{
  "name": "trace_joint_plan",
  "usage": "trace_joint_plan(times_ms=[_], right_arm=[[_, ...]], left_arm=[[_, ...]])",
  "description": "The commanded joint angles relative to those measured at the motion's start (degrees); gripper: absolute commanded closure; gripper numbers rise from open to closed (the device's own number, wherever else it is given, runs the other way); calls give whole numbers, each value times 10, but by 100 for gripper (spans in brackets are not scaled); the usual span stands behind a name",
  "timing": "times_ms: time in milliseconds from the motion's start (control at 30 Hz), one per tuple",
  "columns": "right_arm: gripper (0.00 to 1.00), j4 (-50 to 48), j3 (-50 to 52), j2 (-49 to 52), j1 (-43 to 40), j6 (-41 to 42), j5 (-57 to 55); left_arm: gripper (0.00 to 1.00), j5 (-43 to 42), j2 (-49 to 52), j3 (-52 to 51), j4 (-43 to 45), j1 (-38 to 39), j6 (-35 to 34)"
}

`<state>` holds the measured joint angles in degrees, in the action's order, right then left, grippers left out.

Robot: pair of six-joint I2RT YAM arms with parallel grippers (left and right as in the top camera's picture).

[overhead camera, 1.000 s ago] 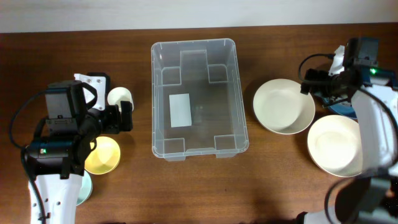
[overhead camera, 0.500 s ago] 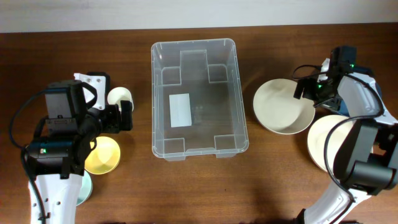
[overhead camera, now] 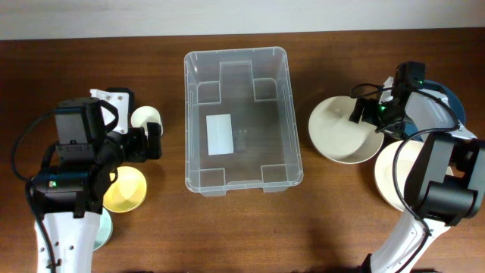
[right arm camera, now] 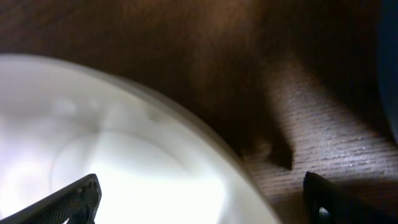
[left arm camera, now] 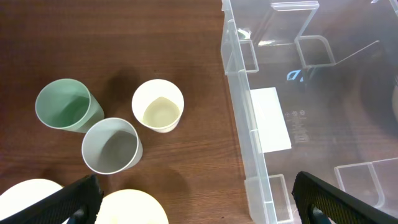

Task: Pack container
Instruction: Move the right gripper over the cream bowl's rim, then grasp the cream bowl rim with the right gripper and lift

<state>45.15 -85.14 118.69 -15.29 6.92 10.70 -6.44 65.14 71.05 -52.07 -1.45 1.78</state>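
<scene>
The large rectangular clear plastic container (overhead camera: 242,120) sits in the middle of the dark brown wooden table (overhead camera: 242,227), its long side running away from the robot, with a white rectangular label (overhead camera: 220,134) on its floor and nothing inside it. In the left wrist view its near wall (left arm camera: 249,124) runs down the right half of the picture. The left gripper (overhead camera: 154,141) hangs just left of the container, well clear of its rim, with its fingers spread as wide as they go and nothing between them; only the two black fingertips (left arm camera: 74,196) show at the bottom corners of its own camera. Below it on the table stand a small cream round cup (left arm camera: 158,106), a grey cup (left arm camera: 112,146) and a pale green cup (left arm camera: 68,106), close together, with a pale yellow rim (left arm camera: 134,208) at the lower edge. The right gripper (overhead camera: 367,114) is over the right-hand edge of a wide white round bowl (overhead camera: 341,133) that sits just right of the container; its fingers are also spread fully and grip nothing. Its wrist view is blurred, showing the bowl's rim (right arm camera: 205,143) curving between the fingertips; whether they touch it cannot be told. A second white round bowl (overhead camera: 405,178) lies beside the first, nearer the robot.
</scene>
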Motion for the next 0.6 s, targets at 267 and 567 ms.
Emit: trace_joint_plan(times_ms=[267,567], right_arm=[[42,-2,6,7,-2,11,9],[42,-5,17,7,-2,11,-20]], left_arm=[[0,2,0,11,1,-1,-5],[0,2,0,11,-1,-1,-5]])
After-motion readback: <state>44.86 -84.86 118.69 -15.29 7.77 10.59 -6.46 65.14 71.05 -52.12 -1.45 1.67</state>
